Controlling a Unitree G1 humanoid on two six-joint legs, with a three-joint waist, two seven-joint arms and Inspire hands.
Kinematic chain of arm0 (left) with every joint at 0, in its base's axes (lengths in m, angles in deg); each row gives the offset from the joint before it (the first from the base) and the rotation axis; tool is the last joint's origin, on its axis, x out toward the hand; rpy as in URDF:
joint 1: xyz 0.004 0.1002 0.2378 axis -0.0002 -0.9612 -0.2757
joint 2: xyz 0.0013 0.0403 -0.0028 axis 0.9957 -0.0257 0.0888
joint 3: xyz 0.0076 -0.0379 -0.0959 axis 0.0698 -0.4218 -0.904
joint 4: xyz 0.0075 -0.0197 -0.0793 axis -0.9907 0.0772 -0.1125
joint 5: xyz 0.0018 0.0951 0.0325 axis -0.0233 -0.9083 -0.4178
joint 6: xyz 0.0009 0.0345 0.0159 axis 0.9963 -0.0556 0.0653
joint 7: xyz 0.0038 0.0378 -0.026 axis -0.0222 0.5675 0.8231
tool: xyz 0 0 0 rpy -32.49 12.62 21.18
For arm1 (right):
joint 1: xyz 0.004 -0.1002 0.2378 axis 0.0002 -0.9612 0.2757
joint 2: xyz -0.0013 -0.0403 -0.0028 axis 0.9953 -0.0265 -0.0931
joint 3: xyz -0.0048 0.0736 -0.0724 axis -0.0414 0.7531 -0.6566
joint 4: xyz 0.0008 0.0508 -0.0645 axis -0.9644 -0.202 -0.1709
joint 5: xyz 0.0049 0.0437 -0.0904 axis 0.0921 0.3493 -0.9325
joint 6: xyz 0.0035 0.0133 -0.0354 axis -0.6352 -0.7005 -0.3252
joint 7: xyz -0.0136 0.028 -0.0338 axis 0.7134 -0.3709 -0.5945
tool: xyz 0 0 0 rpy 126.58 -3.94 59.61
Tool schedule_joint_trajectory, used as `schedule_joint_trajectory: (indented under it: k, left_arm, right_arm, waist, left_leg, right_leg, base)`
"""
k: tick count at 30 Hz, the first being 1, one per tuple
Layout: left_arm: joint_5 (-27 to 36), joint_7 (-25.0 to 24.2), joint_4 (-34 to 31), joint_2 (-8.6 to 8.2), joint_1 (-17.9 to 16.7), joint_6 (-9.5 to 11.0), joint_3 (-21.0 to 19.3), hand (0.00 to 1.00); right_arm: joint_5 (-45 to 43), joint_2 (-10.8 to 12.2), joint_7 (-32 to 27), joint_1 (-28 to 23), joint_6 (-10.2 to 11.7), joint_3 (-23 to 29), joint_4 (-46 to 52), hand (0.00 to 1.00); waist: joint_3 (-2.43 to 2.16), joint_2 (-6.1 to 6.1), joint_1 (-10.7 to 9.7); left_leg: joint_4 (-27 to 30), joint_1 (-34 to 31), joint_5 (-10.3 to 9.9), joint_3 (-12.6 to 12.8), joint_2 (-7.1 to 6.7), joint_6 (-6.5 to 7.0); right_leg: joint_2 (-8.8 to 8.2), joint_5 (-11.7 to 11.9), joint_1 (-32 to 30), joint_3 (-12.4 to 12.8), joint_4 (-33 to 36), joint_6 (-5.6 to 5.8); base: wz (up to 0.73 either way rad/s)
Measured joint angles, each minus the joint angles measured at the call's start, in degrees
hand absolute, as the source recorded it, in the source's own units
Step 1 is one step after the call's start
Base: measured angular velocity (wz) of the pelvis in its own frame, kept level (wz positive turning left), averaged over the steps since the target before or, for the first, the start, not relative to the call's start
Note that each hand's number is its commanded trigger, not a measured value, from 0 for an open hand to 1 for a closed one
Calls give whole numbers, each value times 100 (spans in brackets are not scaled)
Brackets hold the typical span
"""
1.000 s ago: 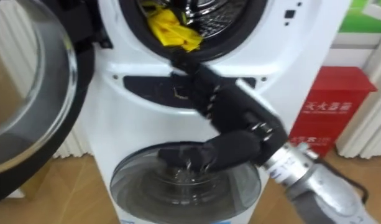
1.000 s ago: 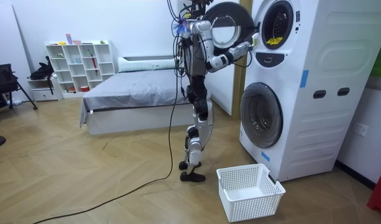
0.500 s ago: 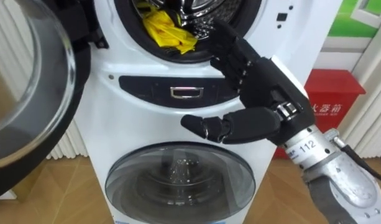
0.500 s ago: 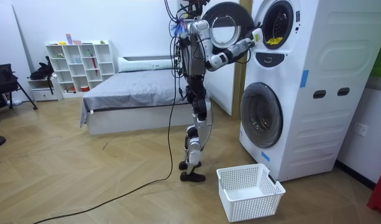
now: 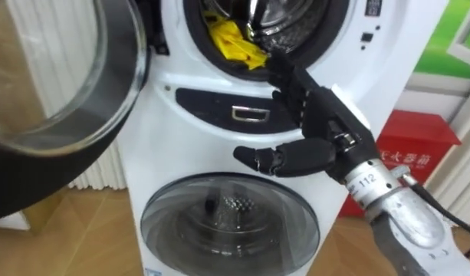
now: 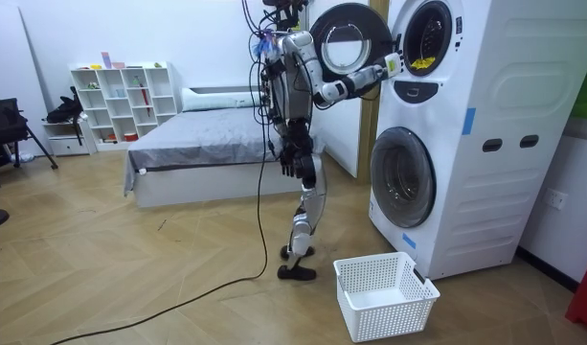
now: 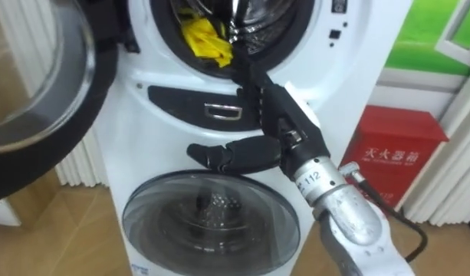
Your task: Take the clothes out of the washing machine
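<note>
Partly cropped drum (image 5: 290, 21), yellow cloth (image 5: 235, 42) inside; right hand (image 5: 330, 123) fingers (image 5: 296, 84) straight

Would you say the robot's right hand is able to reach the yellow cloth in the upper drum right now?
Probably yes. The door stands wide open, the yellow cloth lies at the front of the drum, and the right hand, fingers straight, is just beside it with nothing between.
</note>
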Motion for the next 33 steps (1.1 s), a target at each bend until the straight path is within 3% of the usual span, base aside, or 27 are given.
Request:
schedule_joint_trajectory:
  k: [1, 2, 3, 4, 5, 6, 10, 11, 13, 14, 15, 18, 20, 21, 22, 24, 25, 26, 27, 28, 29, 30, 31, 33]
  left_arm:
    - [5, 5, -7, 3, -6, 0, -6, 0]
    - [5, 13, -10, 14, -68, 0, -31, 0]
    - [2, 13, -10, 15, -108, 0, -46, 0]
    - [4, 11, -2, 3, -168, 0, -45, 0]
    - [-1, 8, 5, -5, -186, 1, -53, 0]
    - [0, 8, 4, -4, -178, 8, -71, 0]
    - [0, -7, -27, -16, -60, 38, -95, 0]
    - [0, -9, -54, -4, -3, 59, -96, 0]
    - [13, -13, -73, -1, 71, 57, -94, 0]
    - [4, -19, -73, -2, 114, 56, -95, 0]
    - [0, -19, -72, 0, 151, 53, -102, 0]
    - [-3, -19, -76, 3, 379, 53, -102, 0]
    - [6, -11, -85, 25, 452, 71, -96, 0]
    - [5, 1, -96, 33, 456, 78, -79, 0]
    - [-1, 12, -107, 59, 461, 85, -78, 0]
    - [0, 39, -248, 140, 462, 121, -77, 0]
    - [1, 64, -281, 204, 447, 203, -69, 0]
    - [1, 79, -288, 234, 453, 233, -67, 0]
    - [0, 91, -294, 233, 458, 238, -66, 0]
    - [0, 132, -301, 206, 456, 245, -48, 0]
    - [-3, 163, -300, 180, 439, 250, -47, 0]
    - [-3, 174, -301, 176, 417, 251, -47, 0]
    - [-4, 196, -306, 151, 385, 248, -50, 0]
    - [-11, 217, -300, 159, 275, 247, -96, 0]
  right_arm:
    - [122, -18, -63, 2, -5, 1, -23, 0]
    - [215, -2, -84, 3, -29, -8, -49, 0]
    - [218, -7, -84, 4, -42, -15, -53, 0]
    - [264, -29, -108, 4, -47, -12, -54, 0]
    - [349, -27, -161, 11, -46, -11, -56, 0]
    - [380, -27, -184, 14, -47, -14, -57, 0]
    - [455, -34, -286, 28, -44, -51, -86, 0]
    - [403, -46, -351, 25, -1, -46, -148, 0]
    - [376, -57, -396, 24, 76, -44, -129, 0]
    - [364, -89, -402, 22, 84, -42, -95, 0]
    - [338, -95, -411, 20, 84, -27, -73, 0]
    - [74, -105, -545, 13, 86, 114, -49, 0]
    - [-86, -141, -609, -233, 184, 222, -39, 0]
    - [-84, -146, -604, -318, 232, 235, -34, 0]
    - [-113, -122, -584, -469, 287, 254, -11, 0]
    - [-155, -125, -513, -646, 401, 309, -17, 0]
    - [-161, -131, -455, -675, 415, 310, -16, 0]
    - [-167, -132, -423, -719, 401, 308, -8, 0]
    - [-173, -134, -409, -736, 381, 307, 13, 0]
    - [-187, -138, -385, -746, 359, 305, 28, 0]
    - [-192, -139, -360, -747, 319, 299, 66, 0]
    - [-192, -143, -346, -746, 290, 297, 90, 0]
    - [-174, -158, -279, -743, 254, 299, 100, 0]
    - [-132, -182, -206, -741, 249, 299, 121, 0]
  waist:
    - [-3, -28, 16]
    - [-8, -84, 57]
    - [-7, -110, 57]
    - [-15, -125, 54]
    - [-47, -134, 15]
    - [-60, -157, 9]
    - [-42, -142, -51]
    - [-10, -83, -154]
    - [-13, -36, -229]
    - [-25, -26, -325]
    - [-29, -23, -381]
    - [-42, -33, -506]
    - [-35, -17, -610]
    - [-32, 2, -629]
    - [-14, 84, -675]
    - [-25, 123, -751]
    - [-22, 141, -838]
    - [-27, 160, -855]
    - [-29, 164, -866]
    - [-30, 164, -901]
    - [-35, 151, -913]
    - [-37, 148, -922]
    - [-62, 203, -901]
    - [-72, 224, -807]
  left_leg:
    - [-394, -299, 95, -174, -7, -105]
    - [-727, -508, 458, -256, -10, -131]
    - [-905, -560, 652, -254, -20, -142]
    - [-1215, -541, 1059, -226, -22, -116]
    - [-1346, -481, 1345, -124, -33, 48]
    - [-1353, -439, 1376, -56, -47, 118]
    - [-1176, -339, 1155, 97, -225, 263]
    - [-1041, -343, 1026, 121, -237, 291]
    - [-1078, -283, 880, 168, -353, 329]
    - [-1134, -240, 812, 199, -474, 372]
    - [-1160, -237, 795, 191, -521, 395]
    - [-1342, 17, 744, 257, -684, 534]
    - [-1364, 371, 587, 301, -813, 666]
    - [-1417, 493, 544, 269, -823, 689]
    - [-1532, 717, 494, 213, -827, 719]
    - [-1675, 872, 492, 170, -731, 733]
    - [-1728, 913, 499, 151, -647, 730]
    - [-1795, 967, 507, 160, -583, 722]
    - [-1812, 991, 506, 158, -578, 722]
    - [-1858, 1058, 505, 158, -597, 723]
    - [-1877, 1095, 497, 163, -642, 725]
    - [-1881, 1111, 494, 157, -662, 719]
    - [-1931, 1151, 495, 145, -635, 688]
    - [-2072, 1200, 544, 155, -604, 627]
  right_leg:
    - [-14, -49, -25, 57, 22, 50]
    - [-89, -94, 0, 86, 42, 83]
    - [-126, -104, 27, 98, 42, 81]
    - [-184, -144, 105, 117, 42, 167]
    - [-219, -196, 154, 138, 43, 247]
    - [-250, -213, 140, 137, 34, 274]
    - [-492, -183, 342, 155, -149, 408]
    - [-524, -217, 389, 157, -109, 469]
    - [-656, -342, 404, 151, 31, 612]
    - [-767, -435, 329, 103, 290, 724]
    - [-820, -463, 282, 35, 445, 772]
    - [-1185, -483, -208, -59, 1799, 885]
    - [-1433, -171, -400, -50, 2796, 970]
    - [-1438, -46, -440, -30, 2975, 971]
    - [-1421, 279, -571, 52, 3311, 967]
    - [-1281, 40, -774, 112, 3277, 985]
    - [-1118, -172, -961, 169, 2948, 971]
    - [-950, -221, -1038, 209, 2314, 977]
    - [-900, -216, -1030, 231, 1926, 973]
    - [-848, -74, -983, 268, 1110, 924]
    - [-791, 379, -973, 335, 624, 881]
    - [-787, 632, -957, 370, 512, 846]
    - [-769, 724, -891, 349, 379, 771]
    - [-706, 763, -851, 288, 214, 754]
  base:
    - [-4]
    - [-10]
    - [-15]
    - [-4]
    - [0]
    - [-8]
    - [-11]
    - [0]
    - [-2]
    - [0]
    - [14]
    - [8]
    - [7]
    - [0]
    - [-14]
    - [-6]
    - [-3]
    - [-6]
    - [-4]
    - [6]
    - [10]
    - [4]
    - [-10]
    - [-12]
